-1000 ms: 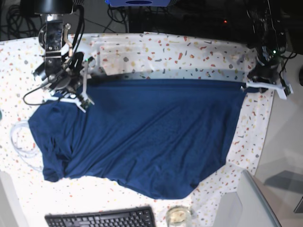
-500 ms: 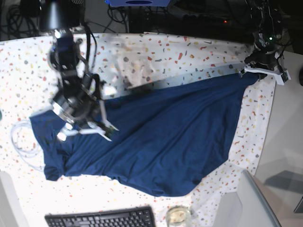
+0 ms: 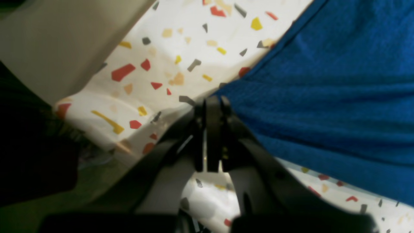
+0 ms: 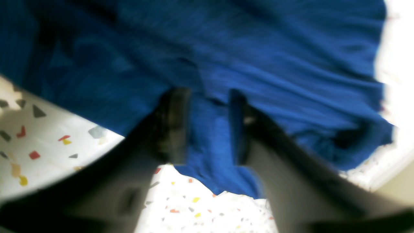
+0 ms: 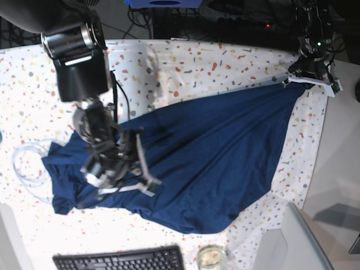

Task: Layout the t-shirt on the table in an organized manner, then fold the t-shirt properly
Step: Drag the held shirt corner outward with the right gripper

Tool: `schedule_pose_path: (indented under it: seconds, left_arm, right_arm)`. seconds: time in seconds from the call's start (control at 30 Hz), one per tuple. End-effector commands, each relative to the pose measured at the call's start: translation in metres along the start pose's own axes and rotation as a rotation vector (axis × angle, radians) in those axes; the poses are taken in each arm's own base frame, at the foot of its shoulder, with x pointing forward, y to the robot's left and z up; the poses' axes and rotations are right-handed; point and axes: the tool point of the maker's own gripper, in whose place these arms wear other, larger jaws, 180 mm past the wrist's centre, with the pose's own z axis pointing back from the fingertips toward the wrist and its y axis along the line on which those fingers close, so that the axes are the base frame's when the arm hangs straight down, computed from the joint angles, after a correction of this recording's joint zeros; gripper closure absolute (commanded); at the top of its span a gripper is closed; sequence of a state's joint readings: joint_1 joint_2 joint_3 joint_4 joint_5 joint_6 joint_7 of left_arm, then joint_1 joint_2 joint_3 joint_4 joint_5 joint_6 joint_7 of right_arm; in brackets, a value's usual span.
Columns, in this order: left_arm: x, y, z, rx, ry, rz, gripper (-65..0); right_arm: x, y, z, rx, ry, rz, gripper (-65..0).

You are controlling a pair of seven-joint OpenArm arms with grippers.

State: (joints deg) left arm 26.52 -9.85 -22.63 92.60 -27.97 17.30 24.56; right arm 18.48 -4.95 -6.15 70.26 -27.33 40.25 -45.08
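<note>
T-shirt point(image 5: 208, 157) fabric, dark navy blue, lies spread across the middle of the speckled worktop point(image 5: 185, 62) in the base view, running from a bunched sleeve at the lower left of the frame up to a stretched corner at the upper right. Its upper edge slants from the centre left up to that corner, and its lower edge curves down towards the keyboard point(image 5: 121, 260) at the bottom of the frame.

At the upper right of the base view the left gripper point(image 5: 306, 79) sits at the shirt's raised corner. In the left wrist view this gripper point(image 3: 210, 103) is clenched, its two fingers pressed together, with the edge of the blue cloth meeting their tips; the fabric fans out to the right of the frame, pulled taut in long folds.

At the centre left of the base view the right gripper point(image 5: 126, 174) hangs over the shirt's left part, above the rumpled cloth. In the right wrist view, which is blurred, this gripper point(image 4: 208, 126) has its fingers parted, with blue cloth showing in the gap between them; whether the fingers touch the cloth I cannot tell.

A coil of white cable point(image 5: 25, 169) lies on the worktop just beside the shirt's left edge.
</note>
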Motion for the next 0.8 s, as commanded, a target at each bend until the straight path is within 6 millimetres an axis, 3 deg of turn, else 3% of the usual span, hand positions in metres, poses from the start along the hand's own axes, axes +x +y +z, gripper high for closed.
schedule_pose_path:
  seconds: [0.0, 0.1, 0.23, 0.33, 0.6, 0.63, 0.7, 0.77]
  left_arm:
    - [0.015, 0.003, 0.001, 0.005, -0.048, -0.016, 0.0]
    - [0.015, 0.003, 0.001, 0.005, -0.048, -0.016, 0.0]
    - [0.015, 0.002, 0.001, 0.004, -0.050, -0.016, 0.0]
    - [0.017, 0.001, 0.001, 0.002, -0.053, -0.014, 0.0]
    - [0.015, 0.003, 0.002, 0.004, -0.050, -0.016, 0.0]
    - [0.015, 0.003, 0.002, 0.004, -0.050, -0.016, 0.0]
    - [0.015, 0.003, 0.002, 0.004, -0.050, -0.016, 0.0]
    - [0.015, 0.003, 0.002, 0.004, -0.050, -0.016, 0.0]
  right_arm:
    - [-0.008, -0.034, 0.017, -0.095, -0.010, -0.047, -33.6]
    - [-0.051, -0.051, 0.035, -0.167, -0.008, -0.201, -39.3]
    - [-0.104, -0.053, 0.026, -0.156, 0.039, -0.333, -39.6]
    - [-0.121, -0.043, 0.007, -0.106, 0.024, -0.401, -39.6]
    - [-0.153, -0.055, -0.017, -0.045, 0.030, -0.521, -38.9]
    - [-0.154, -0.055, -0.019, -0.037, 0.036, -0.523, -37.7]
    - [-0.156, -0.055, -0.020, -0.035, 0.042, -0.522, -28.2]
    - [-0.157, -0.058, -0.017, -0.047, 0.044, -0.518, -9.9]
